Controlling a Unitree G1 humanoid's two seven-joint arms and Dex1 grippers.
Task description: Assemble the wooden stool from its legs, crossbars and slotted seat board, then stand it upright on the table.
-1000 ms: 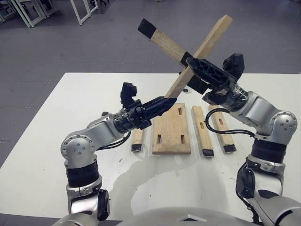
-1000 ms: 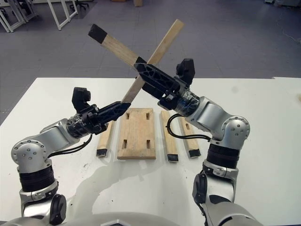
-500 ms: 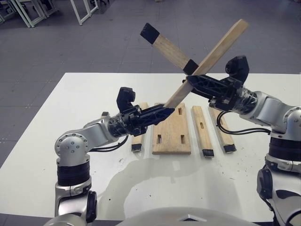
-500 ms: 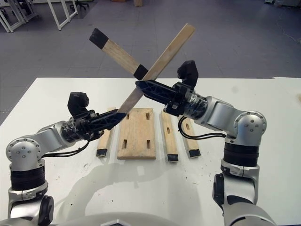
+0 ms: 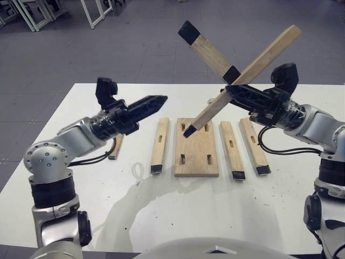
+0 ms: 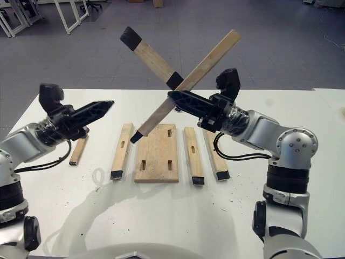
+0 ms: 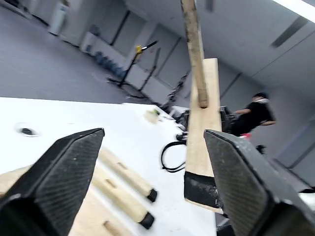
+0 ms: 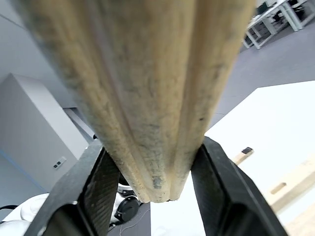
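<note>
Wooden leg and joined crossbar sit clamped in my right gripper [image 5: 233, 91] above the seat board [image 5: 197, 156], long leg slanting down toward my open, empty left gripper [image 5: 159, 100], well apart.

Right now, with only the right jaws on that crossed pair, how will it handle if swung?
Probably stiff: the crossed pair looks like solid wood. Likely lever-heavy, since both sticks reach far beyond the jaws. The joint may pivot or slip; its tightness isn't visible.
</note>
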